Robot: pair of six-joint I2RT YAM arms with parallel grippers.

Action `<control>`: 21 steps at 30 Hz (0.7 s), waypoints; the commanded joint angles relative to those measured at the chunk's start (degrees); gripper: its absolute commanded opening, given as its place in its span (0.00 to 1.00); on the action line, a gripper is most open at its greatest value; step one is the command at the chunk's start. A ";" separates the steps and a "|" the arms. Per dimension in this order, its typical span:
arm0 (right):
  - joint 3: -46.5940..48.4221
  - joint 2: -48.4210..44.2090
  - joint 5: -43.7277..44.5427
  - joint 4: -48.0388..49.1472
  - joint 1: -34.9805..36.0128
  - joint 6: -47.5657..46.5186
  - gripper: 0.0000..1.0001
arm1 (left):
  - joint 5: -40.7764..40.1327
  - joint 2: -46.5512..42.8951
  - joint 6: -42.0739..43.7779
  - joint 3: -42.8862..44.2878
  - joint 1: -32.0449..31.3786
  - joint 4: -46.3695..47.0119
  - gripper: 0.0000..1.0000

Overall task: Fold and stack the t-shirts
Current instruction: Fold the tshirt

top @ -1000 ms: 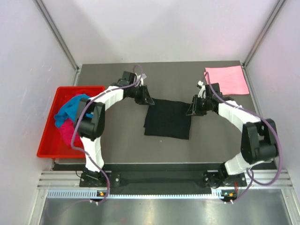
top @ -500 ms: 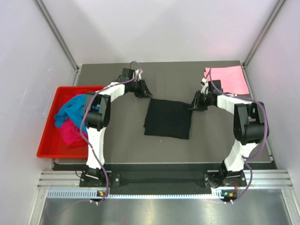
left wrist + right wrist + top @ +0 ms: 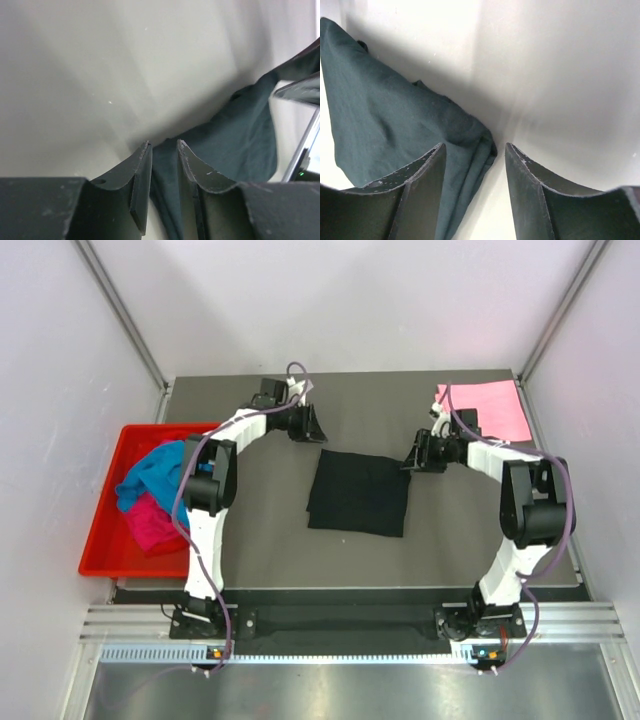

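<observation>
The black t-shirt (image 3: 358,493) lies folded flat in the middle of the table. My left gripper (image 3: 318,432) hovers just behind its back left corner. In the left wrist view its jaws (image 3: 162,142) stand a narrow gap apart, with the black cloth (image 3: 235,135) seen below and beyond them. My right gripper (image 3: 407,462) is at the shirt's back right corner. It is about half open (image 3: 475,145), with the folded corner (image 3: 385,115) lying under the left finger. The light pink t-shirt (image 3: 485,410) lies folded at the back right. The turquoise (image 3: 150,472) and magenta (image 3: 150,522) shirts lie crumpled in the tray.
A red plastic tray (image 3: 100,540) stands at the table's left edge. Grey walls with metal posts close in the table at the back and on both sides.
The left gripper has drawn back from the black shirt's rear left corner, toward the back. The shirt stays flat where it lay.
</observation>
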 commanded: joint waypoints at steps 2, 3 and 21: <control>3.98 2.42 -3.87 2.45 -1.39 -4.03 0.51 | 3.61 3.92 5.51 3.99 0.09 -3.26 0.32; 4.08 3.21 -5.71 3.50 -1.39 -4.03 0.51 | 3.97 4.63 5.60 4.25 0.09 -3.18 0.32; -0.84 7.17 -12.93 15.63 -7.72 5.54 0.01 | -2.62 7.27 0.68 4.70 0.79 -1.08 0.00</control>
